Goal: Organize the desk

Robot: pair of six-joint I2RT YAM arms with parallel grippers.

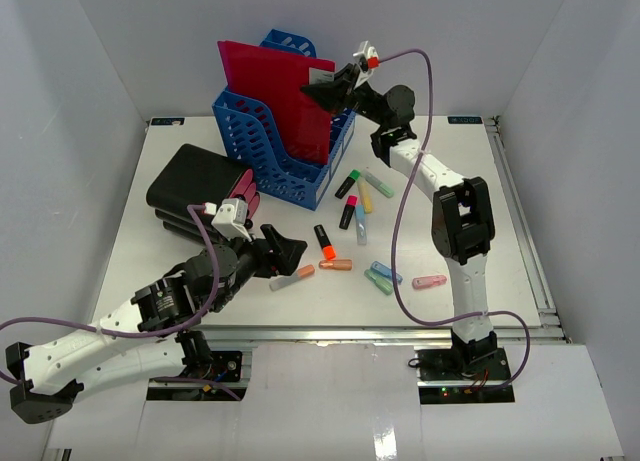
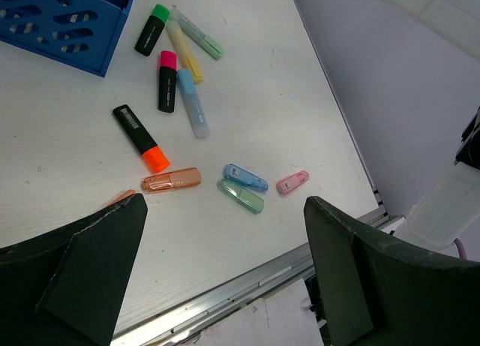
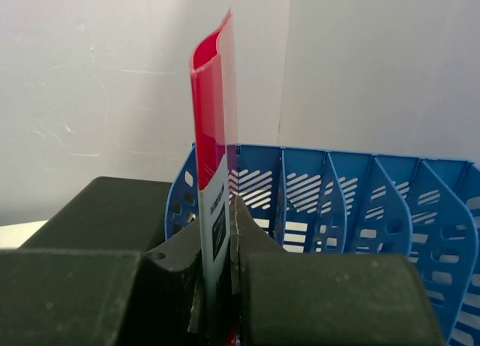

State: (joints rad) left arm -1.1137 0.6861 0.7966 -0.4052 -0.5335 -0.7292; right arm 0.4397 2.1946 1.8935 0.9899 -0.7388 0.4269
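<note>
Gripping the red folder [image 1: 268,91] by its edge, the right gripper [image 3: 217,301] has its jaws pressed tight on the thin sheet and holds it upright at the blue file rack [image 1: 268,166], at about 11 o'clock on the desk [image 1: 480,241]. The desk is the big white top under everything. The folder's lower part seems to be between the dividers, but I cannot tell if it is fully seated. The left gripper [image 1: 278,255] hangs at 7 o'clock, jaws fully apart, with nothing between them. Highlighters [image 2: 172,180] lie scattered from the centre toward 3 o'clock. I judge the risk is in the release: the folder is flexible, so it may catch on a divider and bend, or tip out if let go too early.
</note>
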